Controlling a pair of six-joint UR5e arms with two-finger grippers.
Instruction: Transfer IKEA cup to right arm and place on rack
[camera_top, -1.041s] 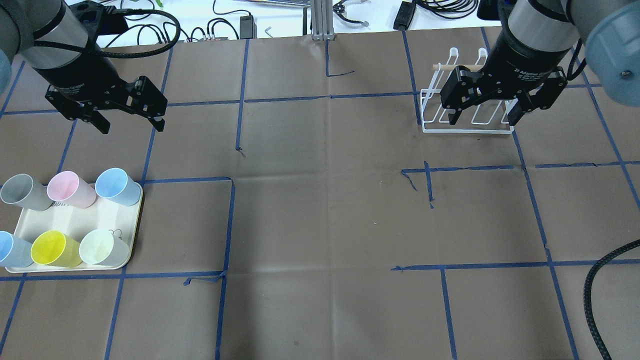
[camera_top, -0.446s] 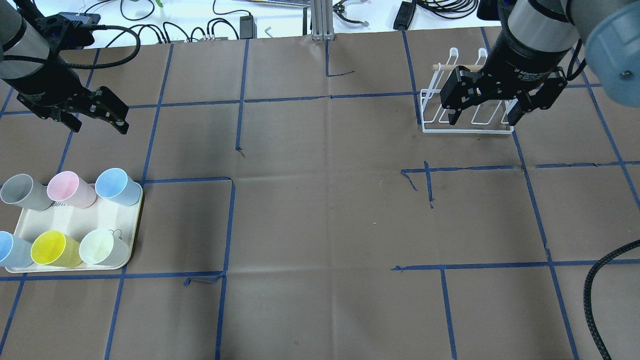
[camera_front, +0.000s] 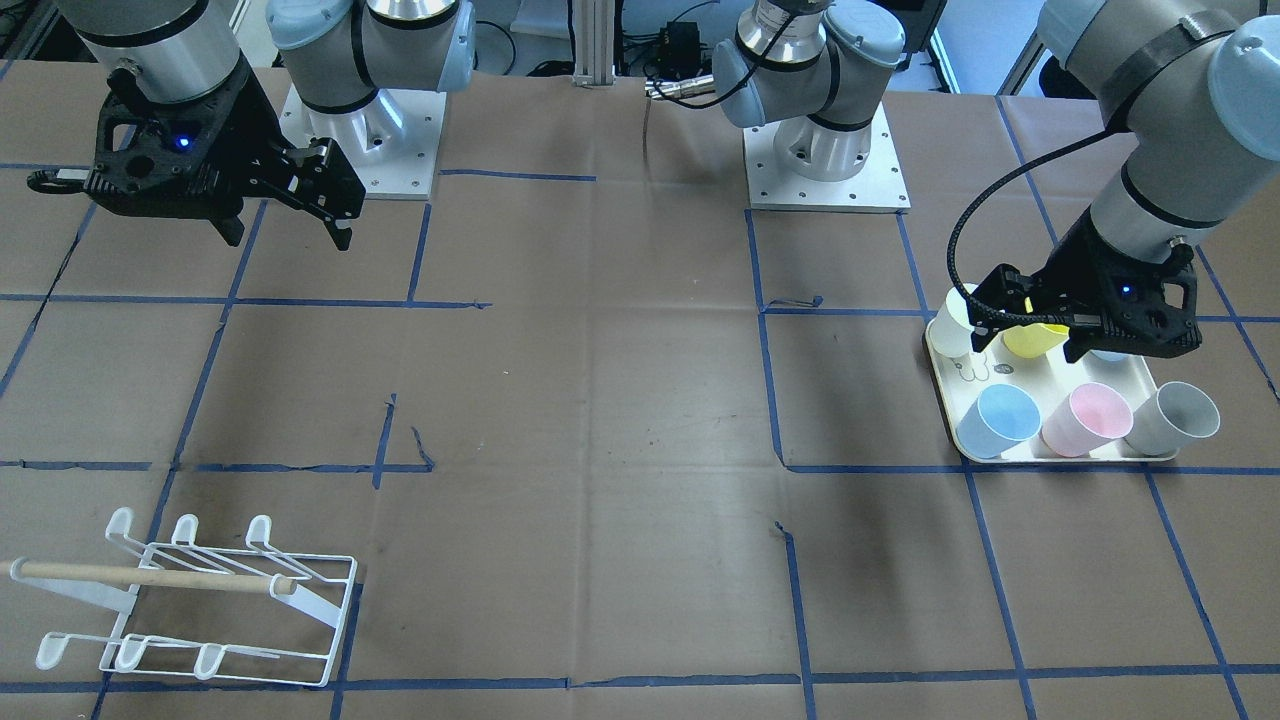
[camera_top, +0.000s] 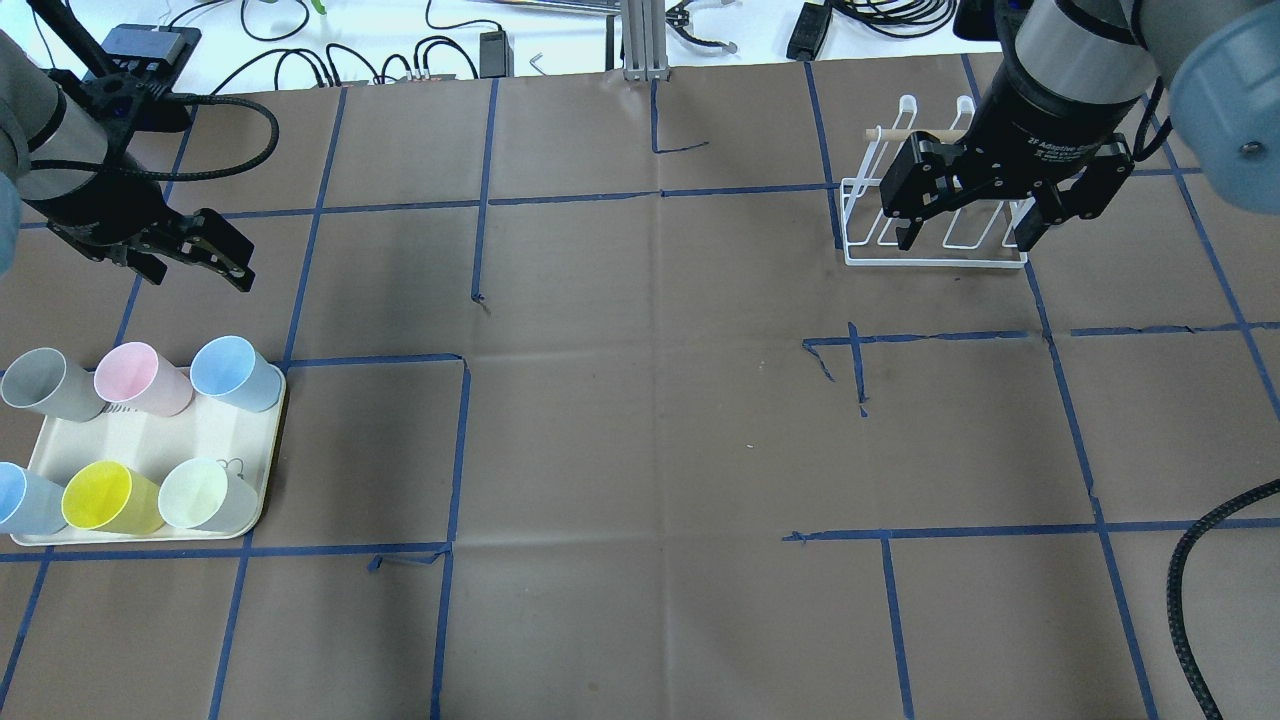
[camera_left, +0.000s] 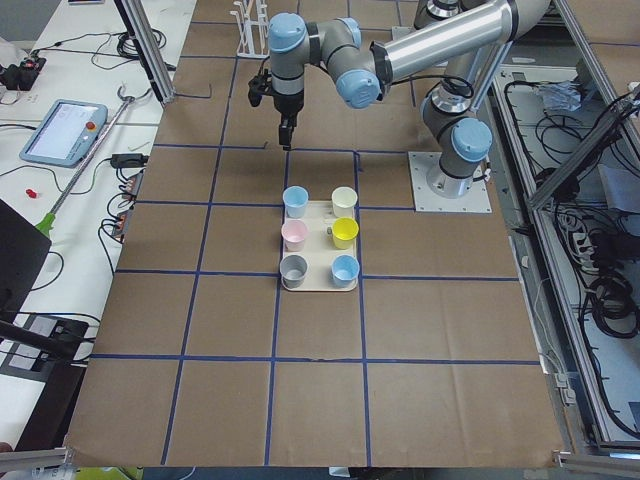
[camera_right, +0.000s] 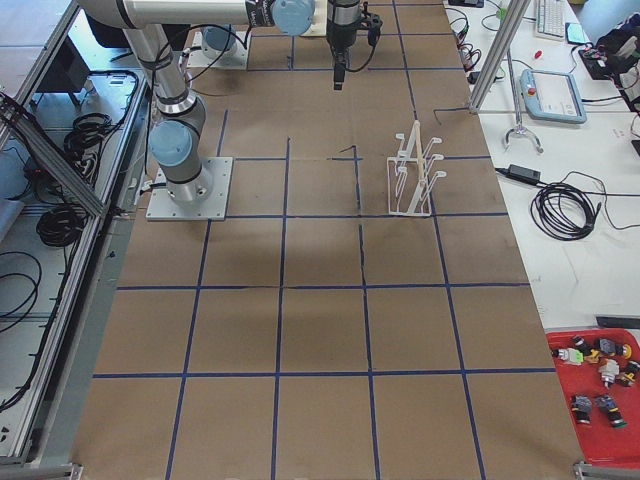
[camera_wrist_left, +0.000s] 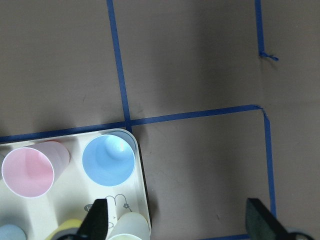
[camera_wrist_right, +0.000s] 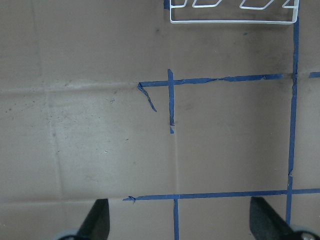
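**Both Grippers Wide and Empty; Cups on Tray**

**1. Arm pose.** My left gripper hangs above the table near the tray. Its fingers point down, are spread wide, and hold nothing. Its wrist view shows the tray's corner at lower left, with the blue cup and pink cup ahead of one finger. My right gripper also points down, wide apart and empty. It sits raised on my side of the rack, whose base wire lies at the top edge of the right wrist view.

**2. Edges and room.** The tray lies toward the table's end on my left. The rack stands toward my right, nearer the far edge. Brown paper crossed by blue tape lines spans the stretch between them.

**3. Orientation.** Six cups stand upright on the tray in two rows of three, mouths up and long axes vertical. None touches either gripper. The rack rests on its base with prongs upturned. Its dowel runs along the table's length.
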